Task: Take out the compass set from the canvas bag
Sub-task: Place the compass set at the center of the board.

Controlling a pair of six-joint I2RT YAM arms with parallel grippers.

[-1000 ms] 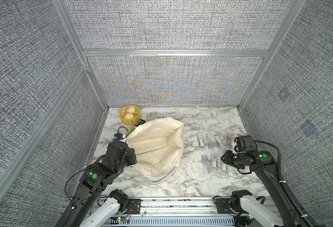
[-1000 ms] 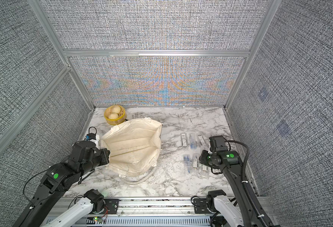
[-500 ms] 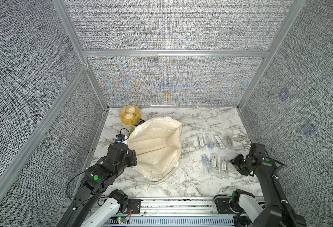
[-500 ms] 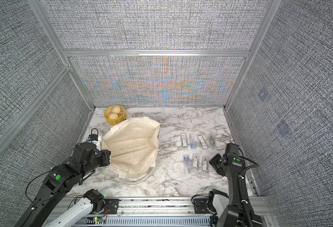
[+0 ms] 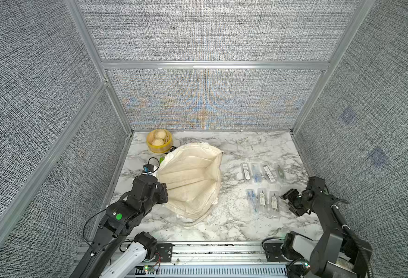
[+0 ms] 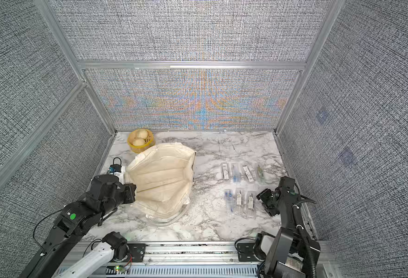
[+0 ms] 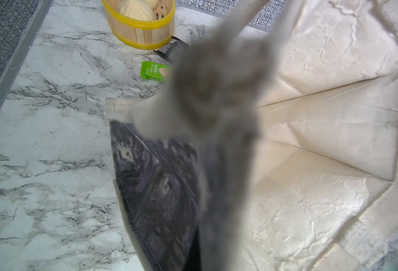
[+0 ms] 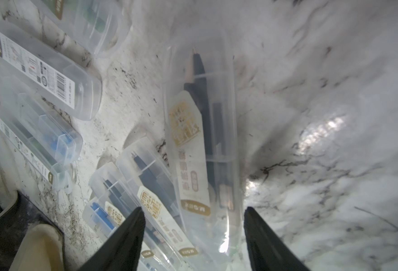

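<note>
Clamping the canvas bag (image 5: 191, 183) rim, left fingers (image 5: 163, 192) prop it open; lower right, right fingers (image 8: 127, 239) gape beside a compass set (image 8: 202, 145).

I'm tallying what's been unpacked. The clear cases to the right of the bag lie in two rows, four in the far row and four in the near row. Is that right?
Yes: the near row holds four cases, one of them under the right gripper. The far row does hold four, to the right of the bag. Both top views show it.
</note>
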